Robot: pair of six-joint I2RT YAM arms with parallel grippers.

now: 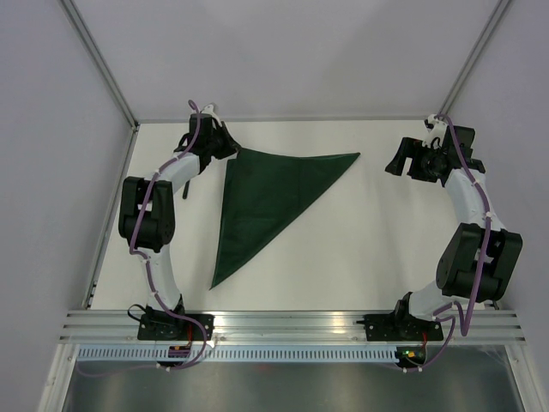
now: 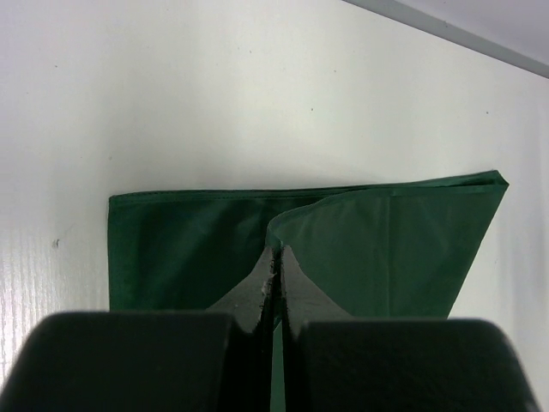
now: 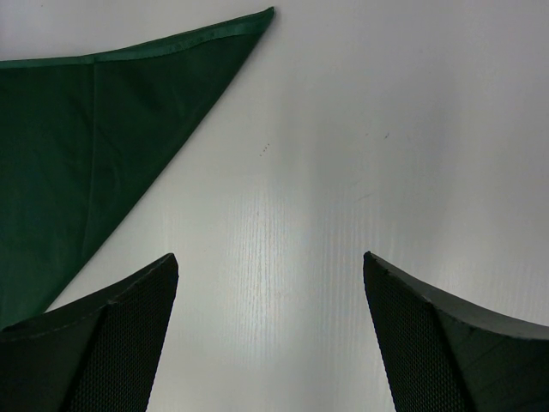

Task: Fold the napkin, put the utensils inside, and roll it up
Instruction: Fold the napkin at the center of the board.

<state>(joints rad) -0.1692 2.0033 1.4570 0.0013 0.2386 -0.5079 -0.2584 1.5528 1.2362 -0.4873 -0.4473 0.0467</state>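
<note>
The dark green napkin (image 1: 266, 193) lies folded into a triangle on the white table, one point near the front and one far right. My left gripper (image 1: 233, 148) is at its far left corner. In the left wrist view the gripper (image 2: 279, 253) is shut on the napkin (image 2: 386, 249), with a curled edge of the upper layer pinched at the fingertips. My right gripper (image 1: 395, 163) stands open over bare table just right of the napkin's right tip; its wrist view shows the gripper (image 3: 270, 256) with nothing between the fingers and the napkin (image 3: 77, 137) at the left. The utensils are mostly hidden beneath my left arm, with a dark handle showing.
The white table (image 1: 386, 257) is bounded by grey walls at the back and both sides. A metal rail (image 1: 292, 322) carrying both arm bases runs along the front edge.
</note>
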